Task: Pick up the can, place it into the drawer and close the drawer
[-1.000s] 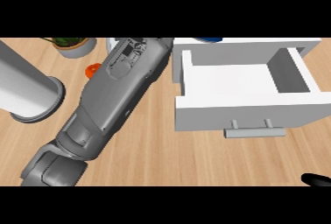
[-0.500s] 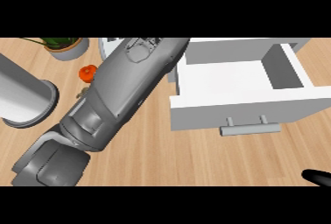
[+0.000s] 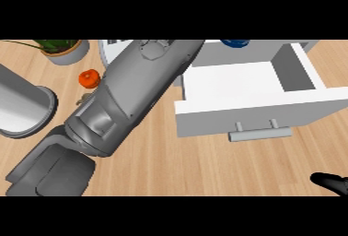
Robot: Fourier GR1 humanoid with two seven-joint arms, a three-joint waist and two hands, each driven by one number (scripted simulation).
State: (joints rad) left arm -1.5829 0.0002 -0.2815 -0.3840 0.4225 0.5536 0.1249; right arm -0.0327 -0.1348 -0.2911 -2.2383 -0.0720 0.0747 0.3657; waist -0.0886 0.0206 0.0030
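The left forearm (image 3: 129,97) has swung right toward the open drawer (image 3: 252,85), its hand hidden, grasp unknowable, likely carrying the blue can.

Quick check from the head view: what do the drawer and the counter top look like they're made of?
The drawer looks like painted wood or laminate: flat matte white panels with no visible grain. Its handle is a grey bar, possibly metal. The counter top looks like light wood or wood-look laminate, with visible plank lines and grain streaks.
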